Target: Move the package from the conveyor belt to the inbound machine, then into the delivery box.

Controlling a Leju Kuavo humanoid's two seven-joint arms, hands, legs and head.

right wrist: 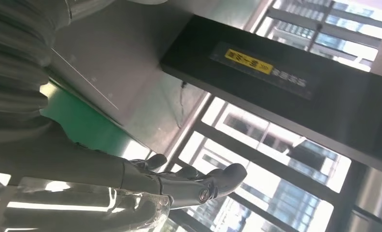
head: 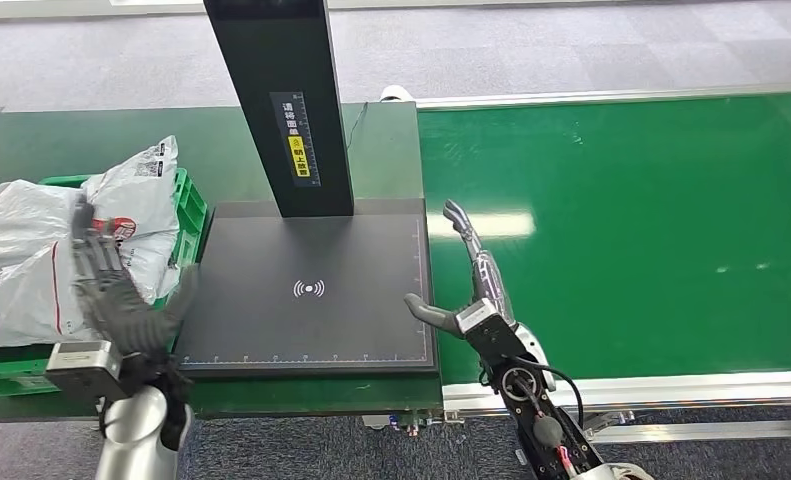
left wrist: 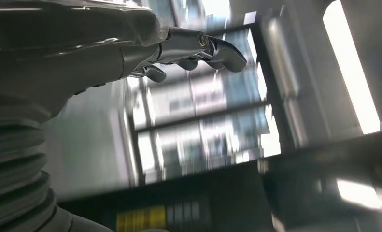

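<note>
Far left in the head view: a green crate [head: 193, 205] is seen on the dark green tabletop [head: 31, 140], stuffed with white plastic packages [head: 31, 235]; the top package [head: 136, 185] is propped against the crate's far rim, with a label at its upper corner. The left robot hand [head: 106, 285] is raised just in front of the packages, fingers spread and pointing up, nothing held; whether it touches the bags cannot be told. In the left wrist view the left robot hand [left wrist: 131, 53] is seen with fingers [left wrist: 218, 48] extended and slightly curled, empty, against blurred windows. Next to the right, the black scanner platform [head: 311, 290] is seen lying flat, a wireless symbol [head: 309, 289] at its centre, nothing on it. A black post [head: 281, 100] rises from its rear edge, carrying a yellow sticker [head: 297, 155]. At the platform's right edge the right robot hand [head: 461, 285] is held open, thumb pointing toward the platform, fingers stretched forward over the belt's edge, empty. In the right wrist view the right robot hand [right wrist: 145, 179] is shown open with nothing in it, the post [right wrist: 285, 92] above it. Far right, the green conveyor belt [head: 621, 230] is seen with a metal rail [head: 671, 385] along its near side.
</note>
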